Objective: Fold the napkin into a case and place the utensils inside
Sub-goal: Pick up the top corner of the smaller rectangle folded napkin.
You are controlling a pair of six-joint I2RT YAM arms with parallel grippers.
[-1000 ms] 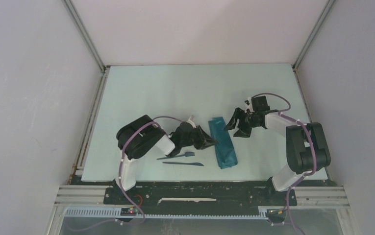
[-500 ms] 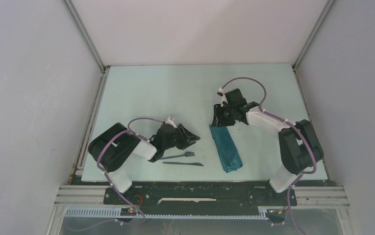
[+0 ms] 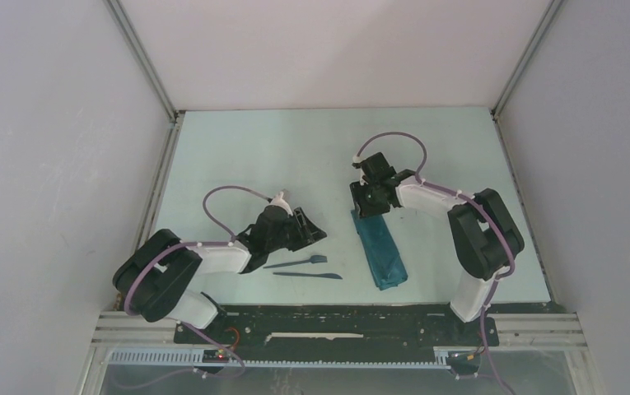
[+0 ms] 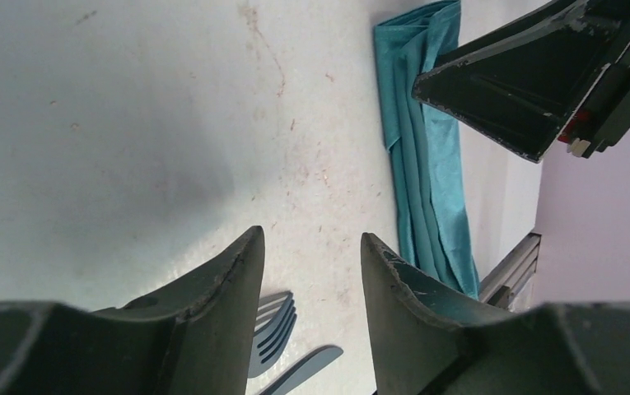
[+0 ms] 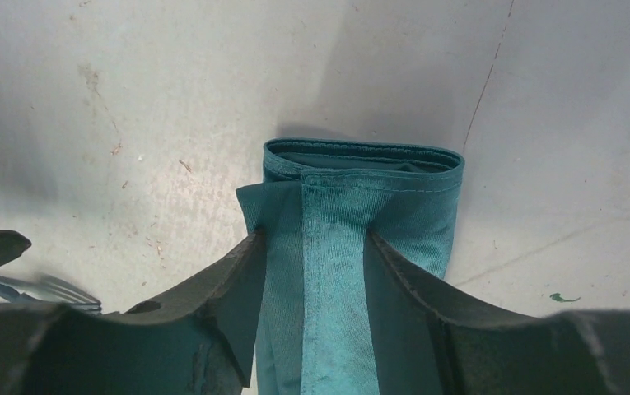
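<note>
Folded teal case (image 3: 380, 251) lying on the bench (image 3: 278, 156), right fingers (image 5: 221, 296) half-spread astride its far end, hold on it undeterminable, left fingers (image 4: 221, 288) half-open and empty, near fork (image 3: 295, 263) and knife (image 3: 307, 275), apart from the case.

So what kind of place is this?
Probably a robot lab test cell: plain white panel walls on aluminium rails, two robot arms bolted to a table, only a folded napkin and utensils laid out.

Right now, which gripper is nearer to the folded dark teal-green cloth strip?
Right. The right gripper sits at the far end of the strip, fingers spread over it; the left gripper hangs off to its left, near the dark plastic fork.
</note>
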